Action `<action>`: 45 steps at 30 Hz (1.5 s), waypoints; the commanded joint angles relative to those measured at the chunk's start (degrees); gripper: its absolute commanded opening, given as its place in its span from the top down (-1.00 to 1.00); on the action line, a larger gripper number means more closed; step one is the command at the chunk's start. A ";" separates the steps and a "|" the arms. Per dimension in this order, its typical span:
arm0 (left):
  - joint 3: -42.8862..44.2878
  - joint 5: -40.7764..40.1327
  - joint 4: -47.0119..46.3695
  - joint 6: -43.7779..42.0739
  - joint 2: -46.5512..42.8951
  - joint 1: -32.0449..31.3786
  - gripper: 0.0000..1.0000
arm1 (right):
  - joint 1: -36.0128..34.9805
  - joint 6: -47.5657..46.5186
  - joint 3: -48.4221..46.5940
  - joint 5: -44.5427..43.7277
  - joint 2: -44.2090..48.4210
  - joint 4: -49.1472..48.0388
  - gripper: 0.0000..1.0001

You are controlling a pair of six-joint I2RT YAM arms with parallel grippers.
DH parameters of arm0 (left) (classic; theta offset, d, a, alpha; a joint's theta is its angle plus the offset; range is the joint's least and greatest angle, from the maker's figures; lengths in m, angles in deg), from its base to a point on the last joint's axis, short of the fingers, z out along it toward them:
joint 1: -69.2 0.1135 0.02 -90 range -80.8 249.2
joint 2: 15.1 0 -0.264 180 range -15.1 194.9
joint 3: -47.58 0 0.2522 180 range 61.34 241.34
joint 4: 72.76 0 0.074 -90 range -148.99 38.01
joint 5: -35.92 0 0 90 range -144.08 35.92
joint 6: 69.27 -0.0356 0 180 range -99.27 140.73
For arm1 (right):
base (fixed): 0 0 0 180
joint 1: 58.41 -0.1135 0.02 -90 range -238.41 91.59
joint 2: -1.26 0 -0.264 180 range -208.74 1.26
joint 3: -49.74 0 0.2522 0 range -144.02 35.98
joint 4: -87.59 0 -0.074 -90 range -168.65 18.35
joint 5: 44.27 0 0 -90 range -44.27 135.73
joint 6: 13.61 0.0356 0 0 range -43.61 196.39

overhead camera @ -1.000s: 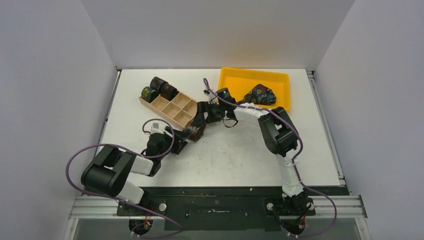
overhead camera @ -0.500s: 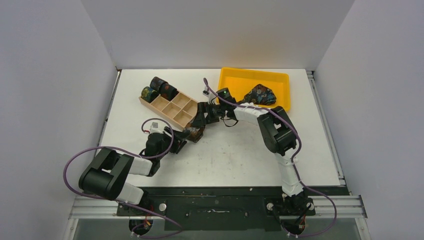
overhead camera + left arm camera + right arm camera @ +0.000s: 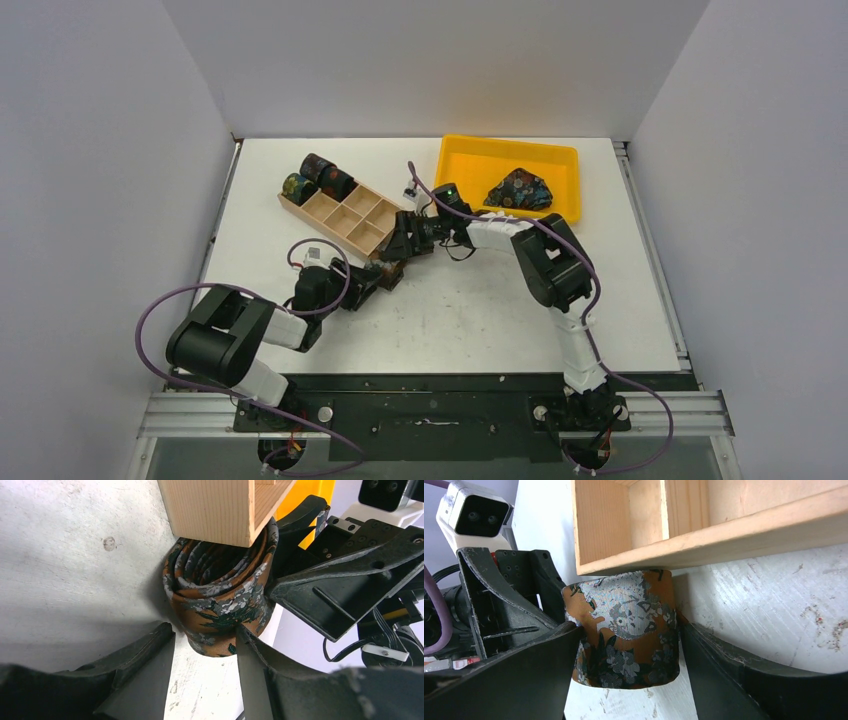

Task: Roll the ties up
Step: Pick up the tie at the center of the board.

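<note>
A rolled brown-rust tie [image 3: 388, 268] with grey-blue flowers lies on the table against the near corner of the wooden box [image 3: 340, 215]. In the right wrist view the roll [image 3: 624, 635] sits between my right gripper's [image 3: 629, 645] fingers, which press on both of its sides. In the left wrist view the roll's [image 3: 220, 595] spiral end faces me. My left gripper [image 3: 205, 645] is open around its lower edge; the right finger [image 3: 252, 665] touches it. In the top view, the left gripper [image 3: 370, 282] and the right gripper [image 3: 398, 250] meet at the roll.
Three rolled ties [image 3: 316, 176] stand in the box's far-left compartments. A crumpled dark patterned tie [image 3: 518, 190] lies in the yellow tray [image 3: 480, 160] at the back right. The box overhangs the roll in both wrist views [image 3: 704, 535] [image 3: 215, 510].
My left gripper has moved forward and right up to the roll. My right gripper has shifted slightly down-left over the roll. The roll stays by the box corner.
</note>
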 commanded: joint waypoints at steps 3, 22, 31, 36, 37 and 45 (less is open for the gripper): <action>1.55 0.41 -4.13 -0.69 0.39 0.19 0.11 | -1.88 0.63 2.54 0.84 -3.13 3.14 -0.41; -0.72 0.30 -0.11 -2.03 -6.13 0.21 0.15 | -2.23 6.23 8.22 3.43 -1.32 -4.93 0.72; 3.61 0.06 22.09 -8.29 -25.53 1.51 0.10 | 0.22 14.17 11.92 4.71 4.96 -12.59 0.89; 7.00 -0.40 33.67 -12.27 -35.88 5.09 -0.04 | 2.08 16.32 13.49 4.24 10.05 -14.10 0.89; 7.59 -0.38 35.39 -12.97 -36.94 5.80 -0.11 | 2.48 17.13 13.83 4.13 11.05 -14.70 0.89; 13.93 -1.98 47.50 -18.32 -37.61 12.18 -0.69 | 5.66 22.54 14.90 2.35 18.71 -17.92 0.89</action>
